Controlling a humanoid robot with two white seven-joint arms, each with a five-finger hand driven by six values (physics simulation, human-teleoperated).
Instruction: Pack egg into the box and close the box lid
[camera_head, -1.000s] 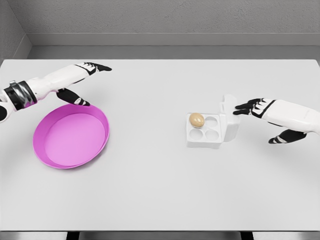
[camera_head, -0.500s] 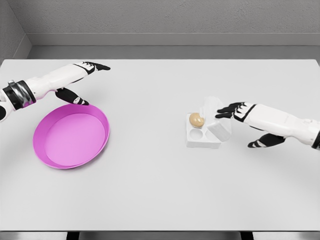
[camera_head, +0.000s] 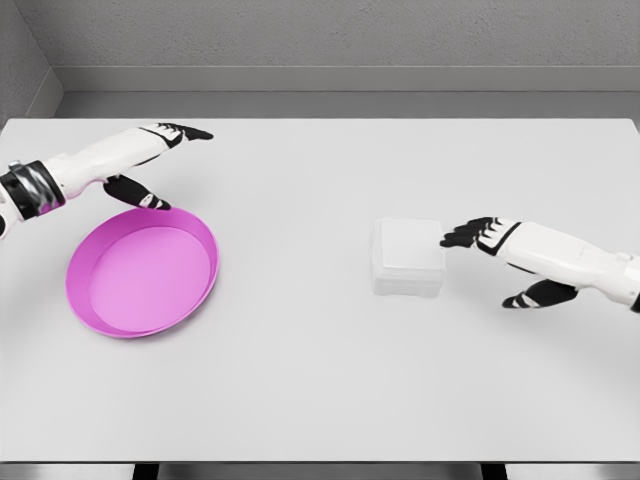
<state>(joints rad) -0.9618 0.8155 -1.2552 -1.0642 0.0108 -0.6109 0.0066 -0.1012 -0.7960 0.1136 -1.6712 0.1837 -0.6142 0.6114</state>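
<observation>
Head view is showing the white box (camera_head: 408, 257) sitting on the tabletop (camera_head: 320, 380) with its lid down flat. Right robot hand (camera_head: 478, 234) is reaching with fingers extended, holding nothing, fingertips at the lid's right edge. Left robot hand (camera_head: 160, 150) is hovering open beyond the pink bowl (camera_head: 141, 279).

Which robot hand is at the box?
The right robot hand: its fingertips reach the closed box. The left robot hand hovers by the pink plate.

Only a pink bowl (camera_head: 141, 278) and closed box (camera_head: 407, 257) obstruct.
</observation>
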